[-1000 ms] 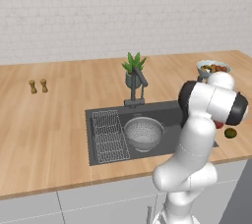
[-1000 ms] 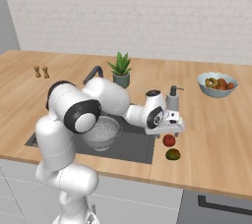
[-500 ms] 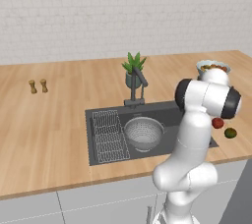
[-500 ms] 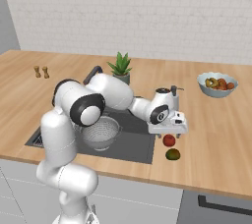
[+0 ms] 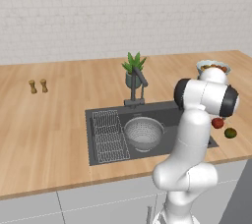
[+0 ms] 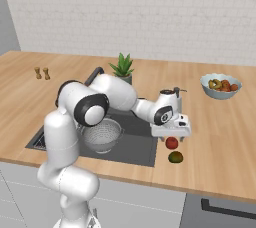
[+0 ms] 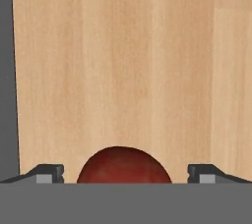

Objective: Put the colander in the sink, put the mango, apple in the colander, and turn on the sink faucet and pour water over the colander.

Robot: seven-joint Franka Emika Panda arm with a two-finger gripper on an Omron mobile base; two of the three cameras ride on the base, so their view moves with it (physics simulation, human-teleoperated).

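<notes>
The claw hangs wide open (holding nothing) straddling the apple on the worktop, beside the mango.

Lighting: bright, even, diffuse; no glare. Shadows: soft and faint under my arm and beneath the apple and mango. Sharpness: base views slightly soft, rendered. My hand view: wood grain blurred, apple dark toward 6 o'clock. Edge distortion: none I can see.
</notes>
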